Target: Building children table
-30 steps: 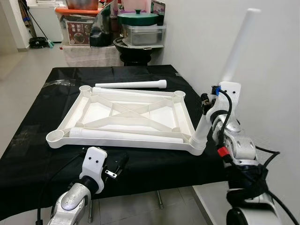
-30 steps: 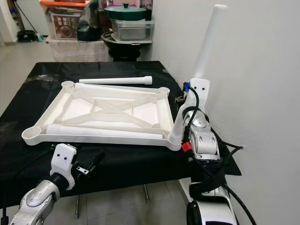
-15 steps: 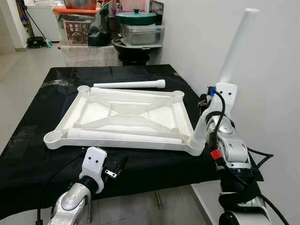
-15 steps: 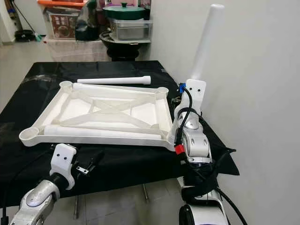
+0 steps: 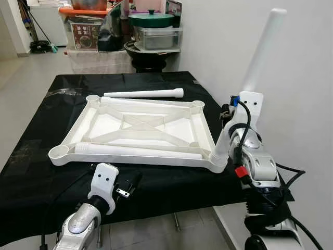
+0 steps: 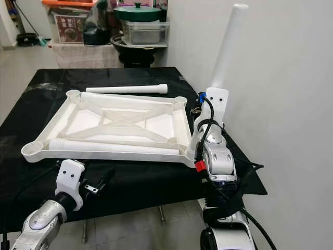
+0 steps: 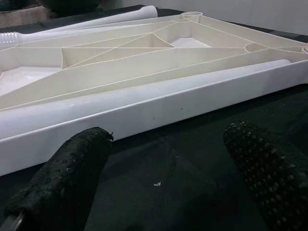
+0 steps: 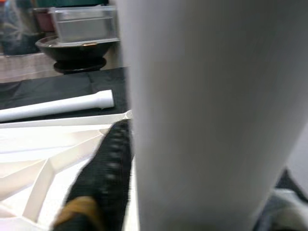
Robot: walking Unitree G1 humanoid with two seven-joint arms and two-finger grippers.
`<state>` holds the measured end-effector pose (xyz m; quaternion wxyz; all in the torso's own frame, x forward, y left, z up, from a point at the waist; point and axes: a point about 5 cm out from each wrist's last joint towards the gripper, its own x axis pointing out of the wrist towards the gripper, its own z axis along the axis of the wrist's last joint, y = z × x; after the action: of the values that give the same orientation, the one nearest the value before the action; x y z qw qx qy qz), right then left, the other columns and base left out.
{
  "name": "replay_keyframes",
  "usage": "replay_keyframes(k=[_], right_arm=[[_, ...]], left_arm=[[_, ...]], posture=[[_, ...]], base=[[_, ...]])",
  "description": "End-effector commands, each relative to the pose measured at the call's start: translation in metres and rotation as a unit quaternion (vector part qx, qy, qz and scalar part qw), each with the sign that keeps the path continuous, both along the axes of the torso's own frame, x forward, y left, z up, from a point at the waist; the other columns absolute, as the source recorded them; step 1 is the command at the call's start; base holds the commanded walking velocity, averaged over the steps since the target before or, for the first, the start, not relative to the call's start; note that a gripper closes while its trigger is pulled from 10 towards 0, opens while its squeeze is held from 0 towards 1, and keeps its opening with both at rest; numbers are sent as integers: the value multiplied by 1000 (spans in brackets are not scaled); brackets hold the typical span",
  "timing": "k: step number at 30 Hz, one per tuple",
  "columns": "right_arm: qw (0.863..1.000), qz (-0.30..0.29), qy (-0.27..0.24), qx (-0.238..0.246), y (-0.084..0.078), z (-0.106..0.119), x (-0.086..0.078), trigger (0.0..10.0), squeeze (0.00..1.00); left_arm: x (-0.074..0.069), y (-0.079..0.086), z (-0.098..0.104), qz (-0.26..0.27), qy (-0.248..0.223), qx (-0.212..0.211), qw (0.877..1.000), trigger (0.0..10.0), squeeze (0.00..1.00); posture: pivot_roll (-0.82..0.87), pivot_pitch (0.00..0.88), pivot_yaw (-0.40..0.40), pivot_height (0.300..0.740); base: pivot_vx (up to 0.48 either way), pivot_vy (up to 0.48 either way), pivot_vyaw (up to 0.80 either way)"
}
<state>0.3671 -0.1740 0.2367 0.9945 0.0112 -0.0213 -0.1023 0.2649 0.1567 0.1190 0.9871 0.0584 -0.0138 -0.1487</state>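
Observation:
A white tabletop frame (image 5: 134, 158) lies upside down on the black-covered table (image 5: 41, 156). One white table leg (image 5: 259, 54) stands tilted in the frame's near right corner socket (image 5: 218, 159). My right gripper (image 5: 228, 127) is shut on its lower part, and a black finger (image 8: 105, 166) lies against the leg (image 8: 207, 96). A second leg (image 5: 140, 151) lies inside the frame along its near side. A third leg (image 5: 145, 94) rests on the cloth beyond the frame. My left gripper (image 7: 168, 159) is open and empty, low over the cloth just before the frame's near rim (image 7: 144, 113).
Behind the table stand storage boxes (image 5: 86, 31), a green-lidded pot (image 5: 152, 20) and a metal tray (image 5: 158, 37). A white wall (image 5: 302, 78) runs close along the right side. Open floor (image 5: 21, 78) lies to the left.
The whole view has shifted slightly. My right arm is holding still beside the corner, with the leg still in its socket. The left gripper has not moved.

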Motion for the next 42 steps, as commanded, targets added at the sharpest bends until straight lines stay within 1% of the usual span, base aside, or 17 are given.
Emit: replay_keyframes(k=[1,2,7,12,14,15,16,17,19,20,21,22,23,25,29,38,42], right_arm=[[1000,-5,-1,-1,-4,-1,-2,10000,576],[1000,-6,1,-7,-5,-1,-2,10000,0],[1000,-9,0,-17,-7,2,-3,10000,0],[999,17,-18,-20,-8,9,-6,10000,0],[999,33,-22,-25,-11,12,-7,10000,0],[998,53,-25,-37,-17,12,-7,10000,0],[998,53,-25,-37,-17,12,-7,10000,0],[997,65,-26,-38,-23,12,-7,10000,0],[997,65,-26,-38,-23,12,-7,10000,0],[995,83,-25,-44,-32,11,-7,10000,0],[995,83,-25,-44,-32,11,-7,10000,0],[994,92,-20,-60,-43,10,-5,10000,0],[994,92,-20,-60,-43,10,-5,10000,0],[992,97,-1,-84,-62,5,-1,10000,0],[990,107,18,-90,-69,-2,5,10000,0],[986,151,27,-61,-65,-6,10,10000,0],[981,194,7,-16,-64,-1,12,10000,0]], left_arm=[[-1,-2,-5,-5,9,1,1000,10000,0],[-1,-2,-5,-5,9,1,1000,10000,0],[-1,-3,-6,-7,10,1,1000,10000,0],[-1,-2,-6,-7,11,1,1000,10000,0],[-1,-2,-6,-7,11,1,1000,10000,0],[-1,-2,-6,-7,11,1,1000,10000,0],[-1,-2,-6,-7,11,1,1000,10000,0],[-1,-2,-6,-6,11,1,1000,10000,0],[-1,-2,-6,-6,11,1,1000,10000,0],[-1,-2,-6,-6,12,1,1000,10000,0],[-1,-2,-6,-6,12,1,1000,10000,0],[-1,-2,-7,-7,12,1,1000,10000,0],[-1,-2,-7,-7,12,1,1000,10000,0],[0,-2,-7,-8,12,1,1000,10000,0],[0,-2,-6,-9,11,2,1000,10000,0],[-1,1,-5,-5,9,5,1000,10000,0],[-2,2,-5,-5,10,6,1000,10000,0]], posture=[[38,0,-61,740],[38,0,-60,740],[36,0,-59,740],[35,0,-58,740],[35,0,-58,740],[38,0,-56,740],[38,0,-56,740],[38,0,-56,740],[38,0,-56,740],[39,0,-56,740],[39,0,-56,740],[36,0,-54,740],[36,0,-54,740],[36,0,-52,740],[46,0,-55,740],[65,0,-63,740],[63,0,-59,740]], base=[[0,0,0],[0,0,0],[0,0,0],[0,0,0],[0,0,0],[0,0,0],[0,0,0],[0,0,0],[0,0,0],[0,0,0],[0,0,0],[0,0,0],[0,0,0],[0,0,0],[0,0,0],[0,0,0],[0,0,0]])
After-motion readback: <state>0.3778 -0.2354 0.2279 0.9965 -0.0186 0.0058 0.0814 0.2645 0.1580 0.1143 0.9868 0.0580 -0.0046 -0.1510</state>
